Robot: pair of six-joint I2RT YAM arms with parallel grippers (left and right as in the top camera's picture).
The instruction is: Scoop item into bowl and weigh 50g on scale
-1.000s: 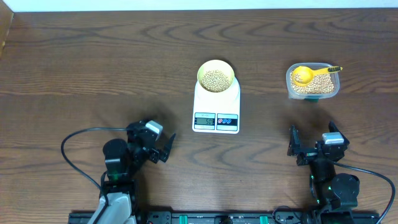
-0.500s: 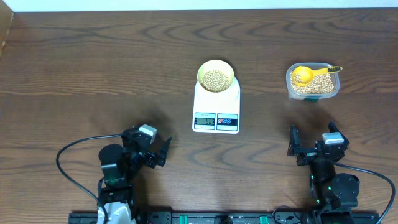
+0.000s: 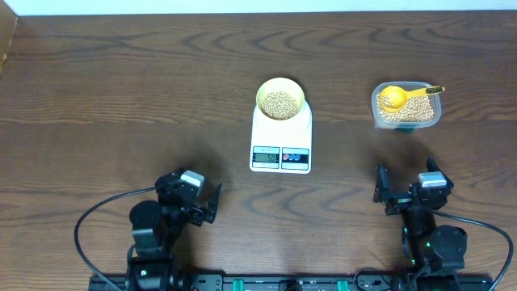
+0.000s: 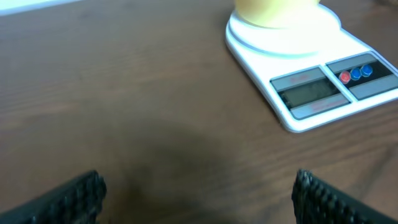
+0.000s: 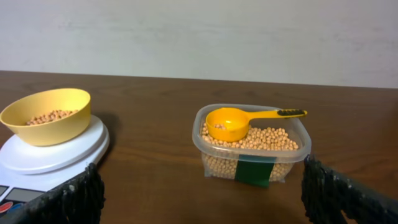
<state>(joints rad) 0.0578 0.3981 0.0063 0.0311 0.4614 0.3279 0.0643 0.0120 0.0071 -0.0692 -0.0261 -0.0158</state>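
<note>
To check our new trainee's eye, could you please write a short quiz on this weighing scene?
1. True or false: the bowl stands on the scale.
2. Where does the yellow scoop lie? A) in the tub, on the beans; B) on the scale; C) in the bowl.
3. What do the left end effector and the right end effector hold?
Key: 1 true; 2 A; 3 nothing, both are open.
</note>
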